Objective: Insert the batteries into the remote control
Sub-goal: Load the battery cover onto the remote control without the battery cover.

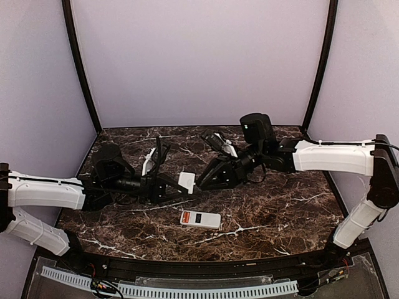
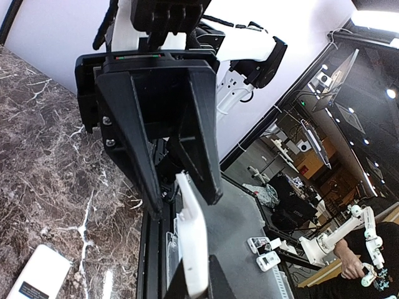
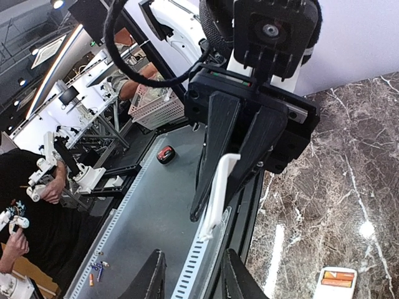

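Note:
The remote control (image 1: 200,218) lies flat on the marble table, white back up, near the front middle. Orange-red batteries (image 1: 186,217) show in the open compartment at its left end; the right wrist view shows the same batteries (image 3: 338,279). My left gripper (image 1: 177,185) is shut on a small white cover plate (image 2: 190,230), held on edge above the table. My right gripper (image 1: 202,180) faces it from the right. Its fingers (image 3: 153,274) stand apart on either side of the plate's far tip (image 3: 218,187), not gripping it.
The black front rim of the table (image 1: 206,265) and a perforated white rail (image 1: 206,289) run below the remote. Both arms meet over the table's middle. Curved black posts (image 1: 80,68) frame the back wall.

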